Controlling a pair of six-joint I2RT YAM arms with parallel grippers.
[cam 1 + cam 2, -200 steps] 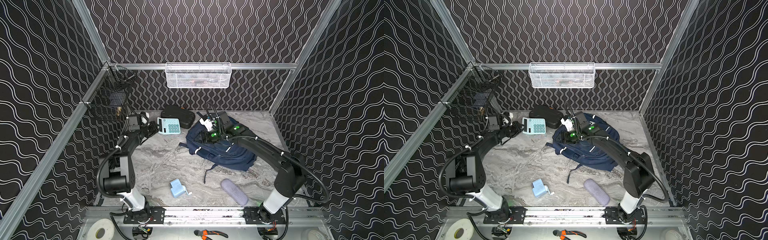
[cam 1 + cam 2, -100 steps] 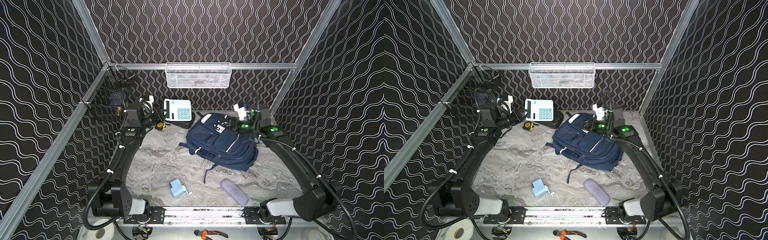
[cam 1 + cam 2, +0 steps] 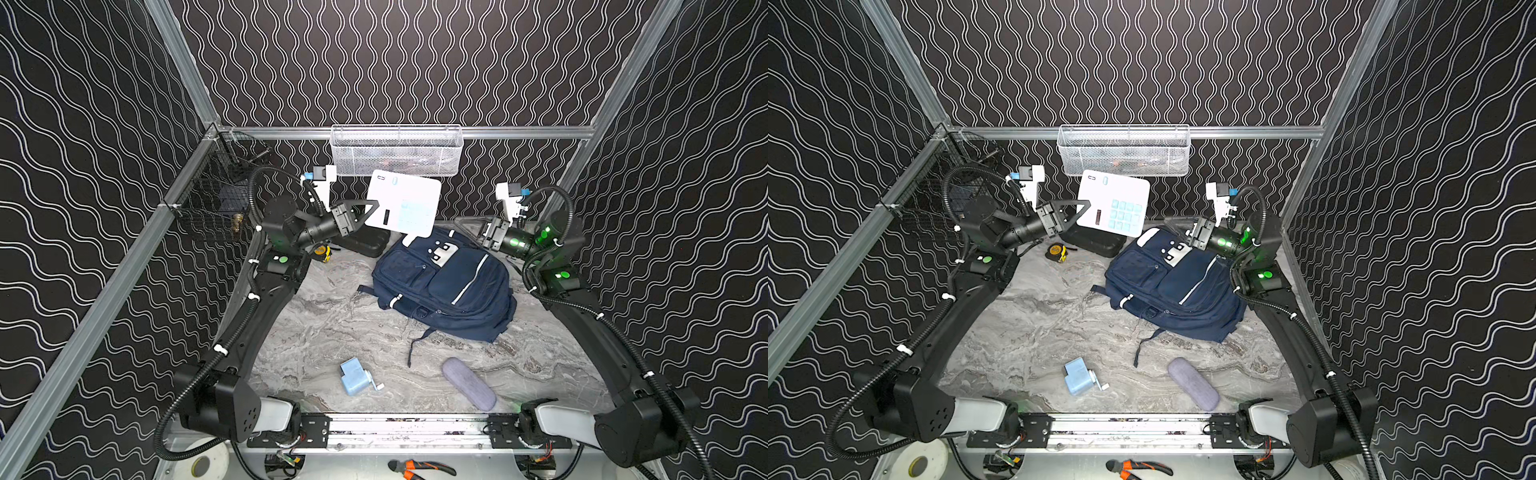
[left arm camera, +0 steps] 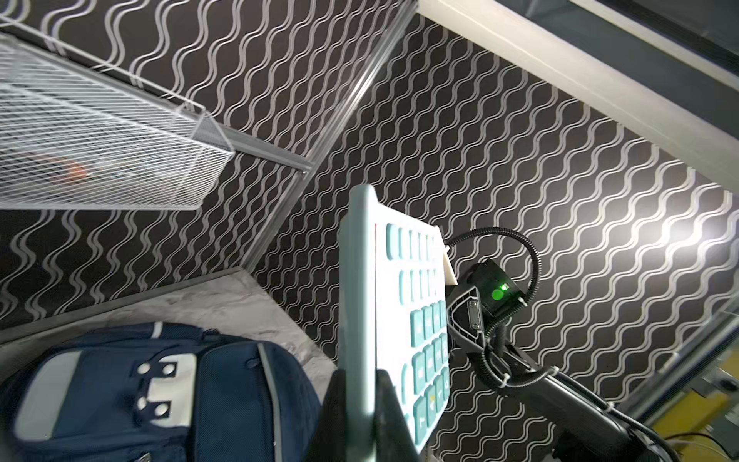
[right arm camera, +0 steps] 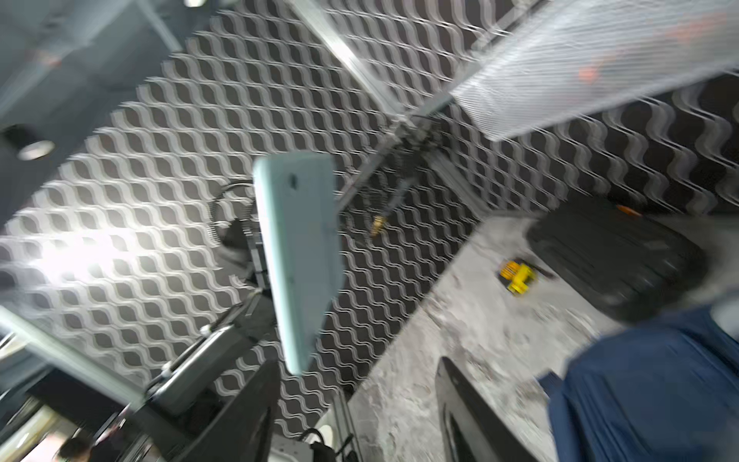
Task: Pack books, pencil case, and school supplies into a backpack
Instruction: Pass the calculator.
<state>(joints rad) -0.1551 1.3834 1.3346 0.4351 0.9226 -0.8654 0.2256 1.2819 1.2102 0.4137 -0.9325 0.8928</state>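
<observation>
Gripping the calculator by one edge, the left claw is seen clamped shut on it. The calculator is held up off the bench, tilted, w/ its key side turned toward the overhead camera. It is carried just below the white mesh basket on the back wall and over the far end of the backpack. In the left wrist view the calculator rim is pinched btwn the two fingers.

The backpack is laid flat on the bench, right of centre, w/ its white patch toward the back wall. Whether its main zip is undone can't be told. The right claw is held nr the backpack's top end. In the right wrist view, blurred, its fingers are spread wide w/ nothing btwn them.

The pencil sharpener and the pencil case are left lying on the bench nr the front rail, apart from each other and from the backpack.

At the back of the bench, under the raised calculator, a black hard case is set, w/ a yellow-black tape measure just beside it. A black wire basket is hung on the left wall.
</observation>
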